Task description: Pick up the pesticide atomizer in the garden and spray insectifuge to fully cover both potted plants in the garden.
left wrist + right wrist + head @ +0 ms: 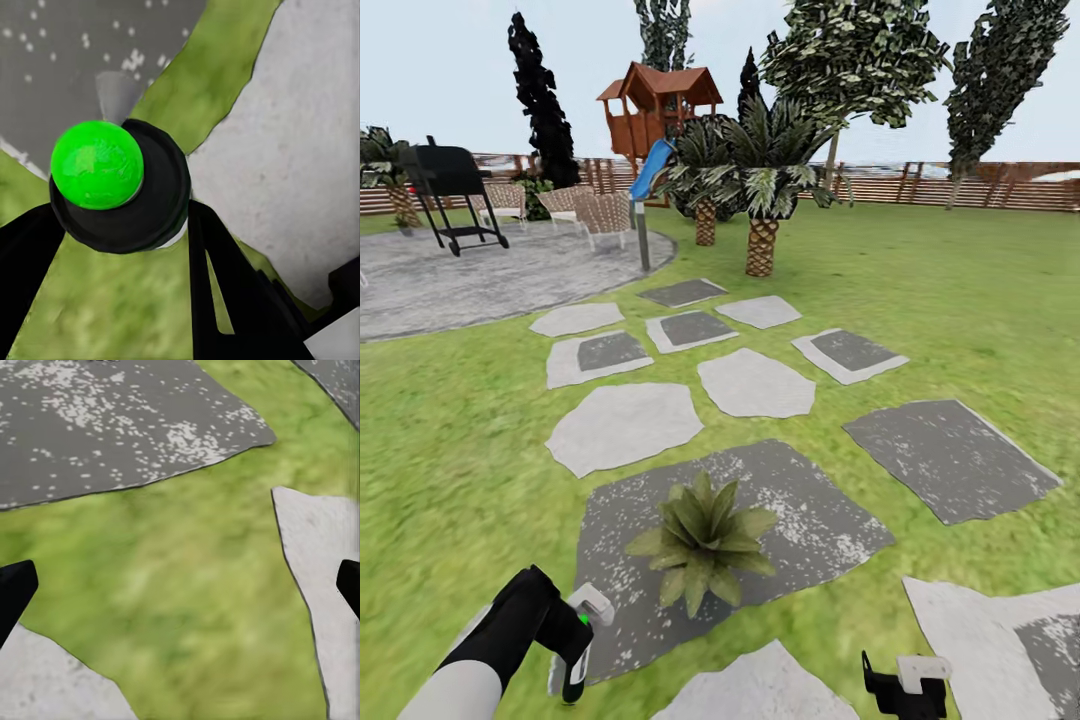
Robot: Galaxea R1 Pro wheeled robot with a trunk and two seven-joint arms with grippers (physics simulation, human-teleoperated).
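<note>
Lower left of the head view: left gripper [572, 640], fingers clamped on the atomizer [586, 610], green knob uppermost, bottle axis near vertical. The plant [702, 538], on a dark slab [810, 520], lies up and right of the knob, near but apart. The left arm is nearer. Right gripper [905, 688], bottom edge, spread wide, holds nothing.

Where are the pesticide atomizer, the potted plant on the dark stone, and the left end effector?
pesticide atomizer [586, 612]: head view, on its green knob.
potted plant [701, 540]: head view, at the centre of its leaf rosette.
left end effector [572, 655]: head view, between its fingertips, closed around the atomizer.
</note>
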